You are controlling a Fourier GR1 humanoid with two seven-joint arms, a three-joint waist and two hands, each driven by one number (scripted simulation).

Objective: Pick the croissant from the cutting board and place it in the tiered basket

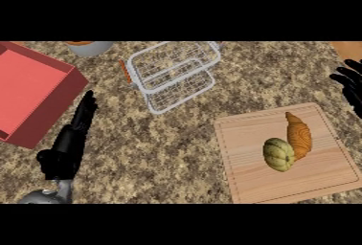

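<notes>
A: What's left of the tiered basket [175,75]?
B: A red tray [32,91], then the left hand [71,139], fingers straight, empty.
A: And right of the basket?
B: The croissant [299,135] on the cutting board [247,167], touching a green melon [278,154]; right hand [350,86] spread, empty.

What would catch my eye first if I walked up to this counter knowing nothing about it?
Probably the wooden cutting board at the lower right, with an orange-brown croissant lying against a green, ribbed, round thing. Next, the big red box at the left edge and the white wire tiered basket at top centre. The left hand stretches, fingers straight, between them.
</notes>
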